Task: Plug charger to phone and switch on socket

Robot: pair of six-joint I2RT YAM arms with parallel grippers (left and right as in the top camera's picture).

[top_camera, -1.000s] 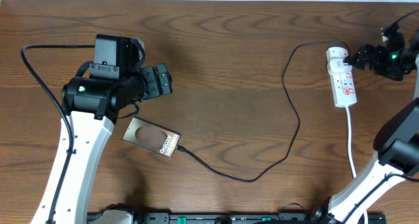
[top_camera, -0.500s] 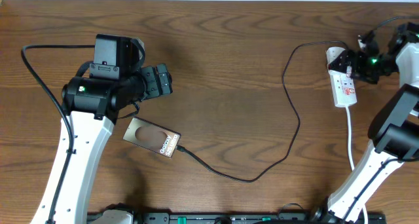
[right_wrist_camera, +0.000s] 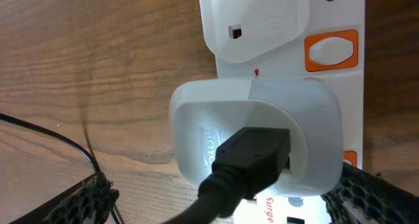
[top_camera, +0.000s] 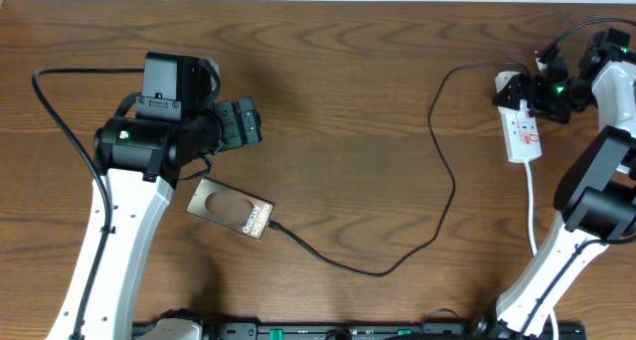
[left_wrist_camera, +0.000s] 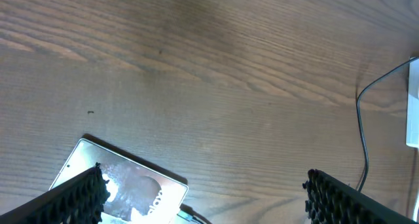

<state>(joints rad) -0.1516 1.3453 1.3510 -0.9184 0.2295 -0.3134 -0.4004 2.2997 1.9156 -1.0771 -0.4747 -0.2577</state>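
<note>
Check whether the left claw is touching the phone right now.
Apart. The overhead view shows a strip of bare wooden table between the left claw and the phone.

The phone (left_wrist_camera: 124,185) runs off the left wrist view's lower edge, one corner behind a fingertip (left_wrist_camera: 72,198) of the left gripper (left_wrist_camera: 204,175). The socket (left_wrist_camera: 414,99) is a sliver at the right edge. At the right wrist, it runs off top and bottom, lettering cut at "Surge". Overhead, its switches are too small to read.
</note>
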